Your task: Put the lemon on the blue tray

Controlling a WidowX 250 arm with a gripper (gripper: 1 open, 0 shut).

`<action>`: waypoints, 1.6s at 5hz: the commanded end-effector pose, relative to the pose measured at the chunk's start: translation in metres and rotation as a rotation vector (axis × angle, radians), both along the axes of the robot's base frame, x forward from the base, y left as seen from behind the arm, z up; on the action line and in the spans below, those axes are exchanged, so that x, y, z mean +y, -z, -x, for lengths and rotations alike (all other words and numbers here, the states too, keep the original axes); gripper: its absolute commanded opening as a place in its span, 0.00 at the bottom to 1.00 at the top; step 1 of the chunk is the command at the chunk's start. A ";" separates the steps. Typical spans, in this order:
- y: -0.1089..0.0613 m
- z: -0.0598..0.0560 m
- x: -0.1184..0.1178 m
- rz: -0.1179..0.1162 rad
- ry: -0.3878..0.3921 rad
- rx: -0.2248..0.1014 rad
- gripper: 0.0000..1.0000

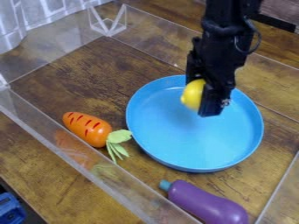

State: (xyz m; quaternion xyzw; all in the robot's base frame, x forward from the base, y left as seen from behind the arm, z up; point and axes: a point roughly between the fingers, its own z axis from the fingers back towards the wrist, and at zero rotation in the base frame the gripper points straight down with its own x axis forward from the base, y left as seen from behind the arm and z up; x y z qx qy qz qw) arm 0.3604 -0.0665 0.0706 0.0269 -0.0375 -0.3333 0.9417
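Observation:
The lemon [191, 94], a small bright-yellow oval, hangs just above the inside of the blue tray [176, 149]. My gripper [201, 98] points straight down from the black arm and is shut on the lemon. Its dark fingers cover the lemon's right side. The tray is a large round blue plate with a raised rim, lying on the wooden table inside a clear-walled enclosure. Whether the lemon touches the tray floor I cannot tell.
An orange carrot [89, 128] with green leaves lies left of the tray. A purple eggplant [208, 204] lies at the front, just below the tray's rim. Clear plastic walls [47, 131] border the work area on the left and front.

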 end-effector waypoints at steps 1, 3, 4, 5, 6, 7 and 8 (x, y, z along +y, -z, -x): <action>-0.011 -0.011 -0.006 0.023 0.023 -0.068 0.00; 0.011 -0.019 -0.010 0.042 0.023 -0.060 0.00; 0.014 -0.020 -0.012 0.056 0.017 -0.060 1.00; 0.015 -0.019 -0.014 0.066 0.018 -0.059 1.00; 0.015 -0.019 -0.015 0.074 0.019 -0.058 1.00; 0.015 -0.019 -0.016 0.083 0.020 -0.056 1.00; 0.015 -0.020 -0.016 0.089 0.015 -0.055 1.00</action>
